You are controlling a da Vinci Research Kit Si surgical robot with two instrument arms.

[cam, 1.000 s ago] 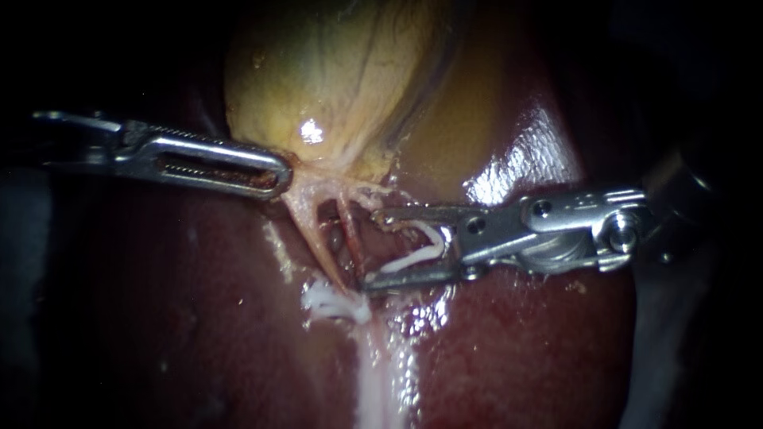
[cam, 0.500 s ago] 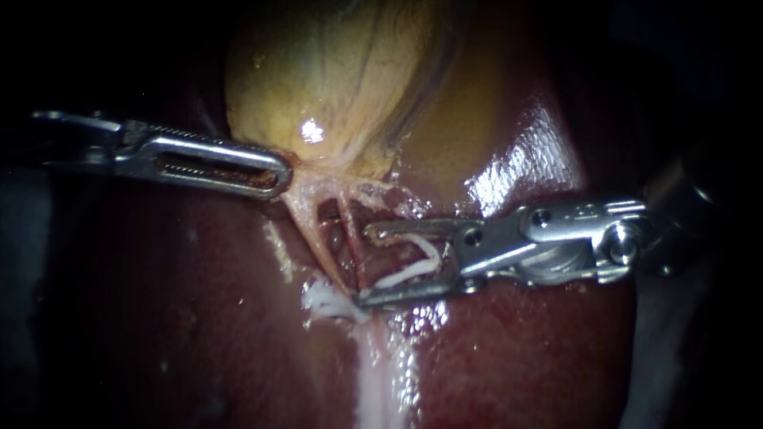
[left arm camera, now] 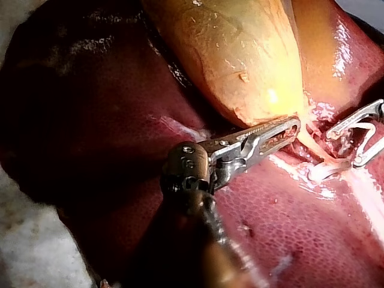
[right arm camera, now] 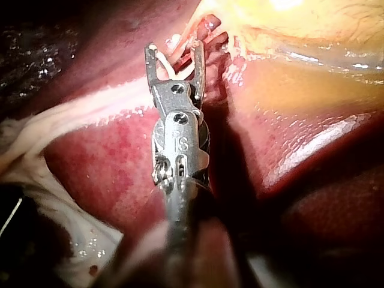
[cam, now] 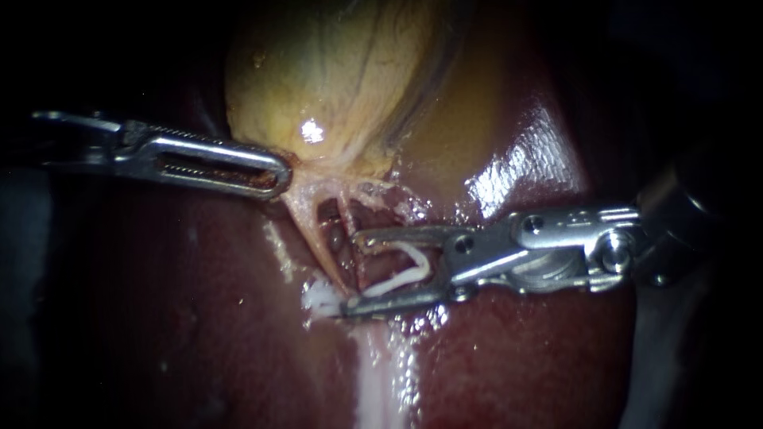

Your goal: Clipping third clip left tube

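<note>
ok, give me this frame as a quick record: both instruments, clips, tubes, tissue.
left instrument: jaws shut on the gallbladder at its lower end
right instrument: jaws apart, holding the loaded clip, white and open
tubes: run from gallbladder down to placed clip, at the mouth of the right jaws; how far in, cannot tell
placed clip: white, beside the lower jaw tip
liver: under everything
loaded clip closed: not yet

Two metal instruments: left instrument [cam: 278, 176], right instrument [cam: 352, 271]. One yellow gallbladder [cam: 334, 79]. One dark red liver [cam: 159, 318]. Two thin pink tubes [cam: 311, 238]. One bent white clip [cam: 407, 268]; bunched white clips [cam: 322, 299] I cannot count.
</note>
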